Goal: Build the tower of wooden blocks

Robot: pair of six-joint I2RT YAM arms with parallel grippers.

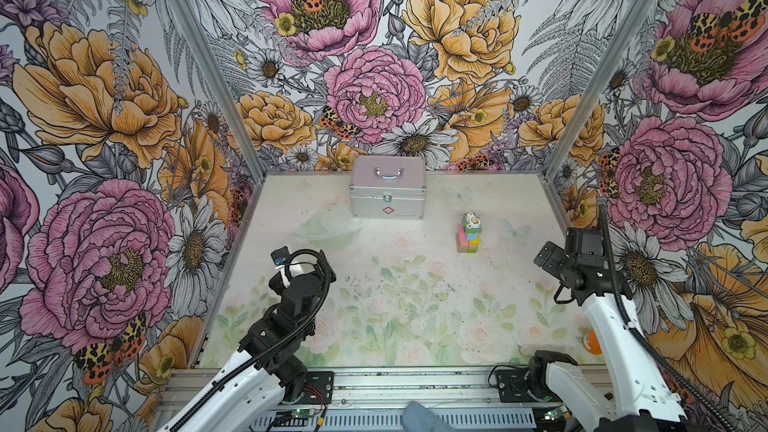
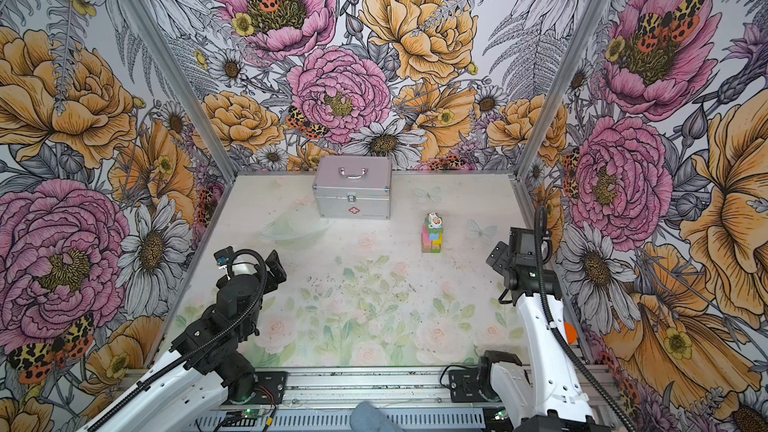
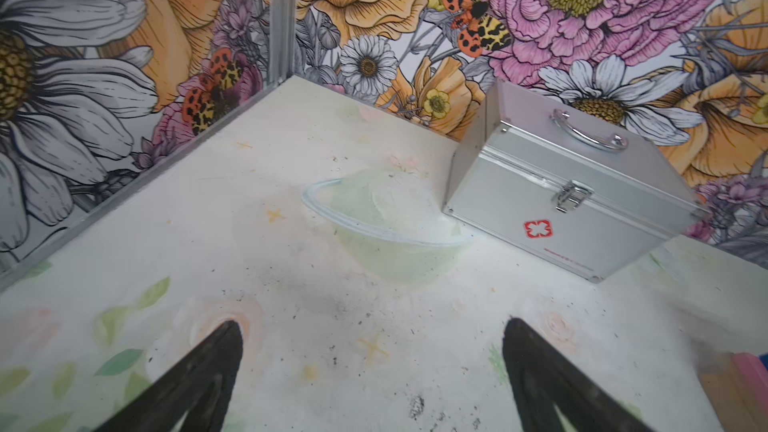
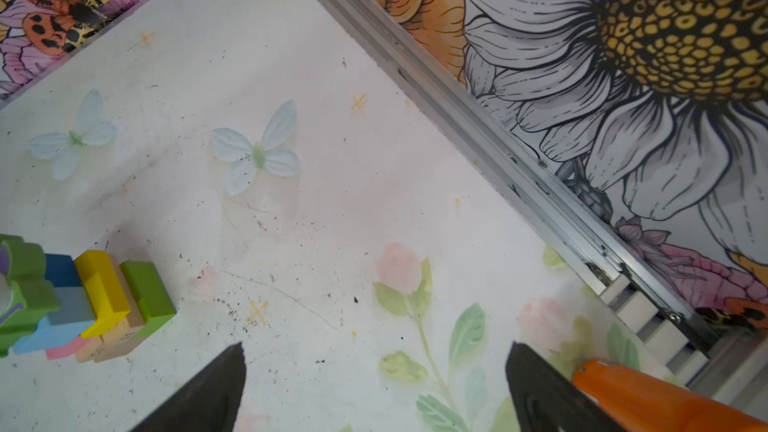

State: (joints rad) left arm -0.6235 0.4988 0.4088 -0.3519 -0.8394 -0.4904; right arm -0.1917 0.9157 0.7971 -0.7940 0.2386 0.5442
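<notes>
The tower [image 1: 469,235] stands on the table [image 1: 374,284], right of centre, near the case [image 1: 387,193] but apart from it. The left gripper [image 3: 374,326] and right gripper [image 4: 376,347] are both spread wide, empty and clear of it. An orange thing [image 4: 648,396], too cropped to identify, lies beside the right one.

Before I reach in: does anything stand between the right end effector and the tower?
Nothing visible does. Only bare tabletop lies between the open right end effector and the tower. The silver case stands beyond the tower, farther back.
</notes>
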